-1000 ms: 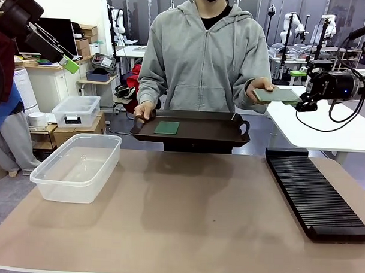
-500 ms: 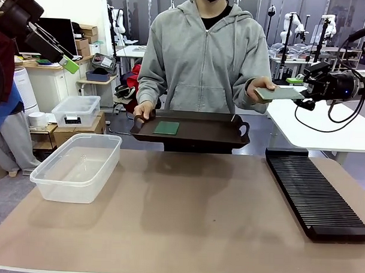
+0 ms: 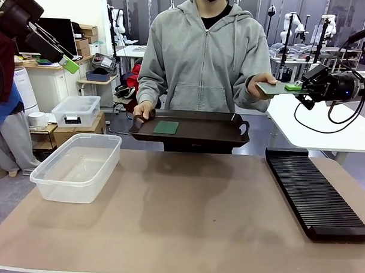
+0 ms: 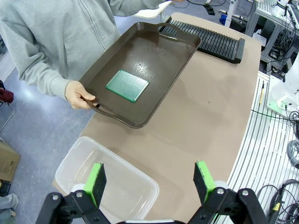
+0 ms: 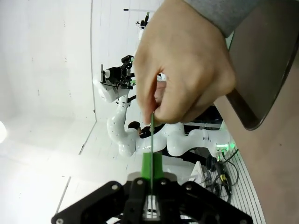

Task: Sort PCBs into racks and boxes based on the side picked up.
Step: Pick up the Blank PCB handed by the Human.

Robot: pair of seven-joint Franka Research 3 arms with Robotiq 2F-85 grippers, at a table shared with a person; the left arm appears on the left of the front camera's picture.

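Thin rectangular board (image 3: 279, 88), pale grey-green on its upper face, flat and roughly level in the air, off past the far right corner of the surface (image 3: 185, 226) and beyond the far end of the rack (image 3: 315, 198). Clamped at one end between the right fingers (image 3: 294, 87), closed tight on it. Pinched at the other end by the person's hand (image 3: 262, 84). From the right wrist, seen edge-on as a thin dark line (image 5: 152, 133) running from that hand (image 5: 187, 70) down between the two green pads.

Second board (image 3: 166, 127), deeper green with a fine dotted grid, lying flat left of centre in the dark brown tray (image 3: 218, 135), apart from every rim. Tray held level by one handle in the person's other hand (image 3: 143, 113), at the far edge of the surface.

Long black slotted rack along the right side of the surface, close to that edge. Clear plastic tub (image 3: 76, 167) at the left, near the left edge. Wide open stretch of tan surface between tub and rack.

Left fingers (image 4: 97, 182) spread wide apart, high over a corner of the tub (image 4: 117, 186), well back from the tray (image 4: 163, 51).
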